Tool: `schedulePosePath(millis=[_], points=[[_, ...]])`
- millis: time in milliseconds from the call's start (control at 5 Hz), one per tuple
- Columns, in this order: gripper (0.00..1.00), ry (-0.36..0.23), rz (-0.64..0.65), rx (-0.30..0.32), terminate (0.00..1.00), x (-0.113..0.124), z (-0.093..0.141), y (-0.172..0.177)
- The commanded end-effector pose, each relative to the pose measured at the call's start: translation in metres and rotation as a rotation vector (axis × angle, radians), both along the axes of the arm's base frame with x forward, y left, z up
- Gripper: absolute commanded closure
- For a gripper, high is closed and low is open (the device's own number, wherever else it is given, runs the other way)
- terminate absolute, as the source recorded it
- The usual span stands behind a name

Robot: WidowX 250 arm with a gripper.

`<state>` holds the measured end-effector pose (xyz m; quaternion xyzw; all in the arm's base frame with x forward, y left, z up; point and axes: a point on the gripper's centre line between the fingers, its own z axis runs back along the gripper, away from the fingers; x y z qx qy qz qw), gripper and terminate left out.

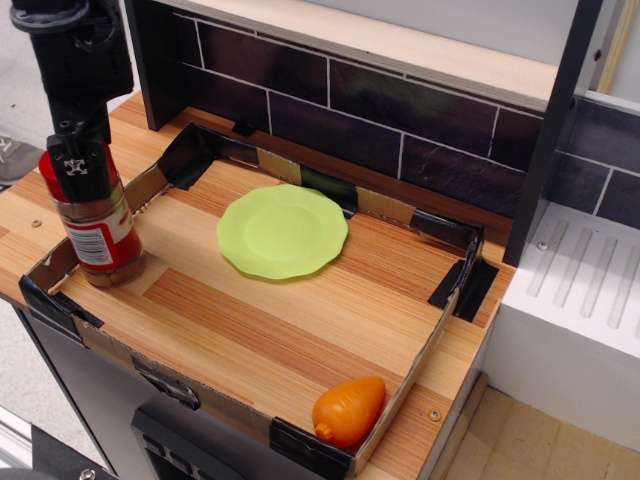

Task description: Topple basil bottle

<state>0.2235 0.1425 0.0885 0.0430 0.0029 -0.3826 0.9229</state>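
Observation:
The basil bottle (97,232) is a clear jar with a red cap, a red-and-white label and brownish contents. It stands at the left end of the cardboard-walled tray (200,385) and leans slightly, its top toward the left. My black gripper (78,168) hangs from above with its fingers apart, right against the cap, and hides most of it. The fingers are around the bottle's top.
A light green plate (283,230) lies in the middle back of the tray. An orange carrot toy (349,409) lies in the front right corner. A dark tiled wall (330,105) runs behind. A white drainer (590,290) stands at the right.

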Motion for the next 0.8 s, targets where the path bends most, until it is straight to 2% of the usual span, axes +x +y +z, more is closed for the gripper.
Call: schedulePosePath(millis=[0,200,400,600], points=[[1.0,-0.023,-0.022,-0.068,0.0,0.007,0.013,0.002],[1.0,0.025,-0.128,-0.055,0.0,-0.001,0.024,-0.011],[1.0,0.065,-0.202,0.095,0.0,-0.017,0.022,-0.032],[1.0,0.07,-0.267,0.135,0.0,-0.03,0.02,-0.042]])
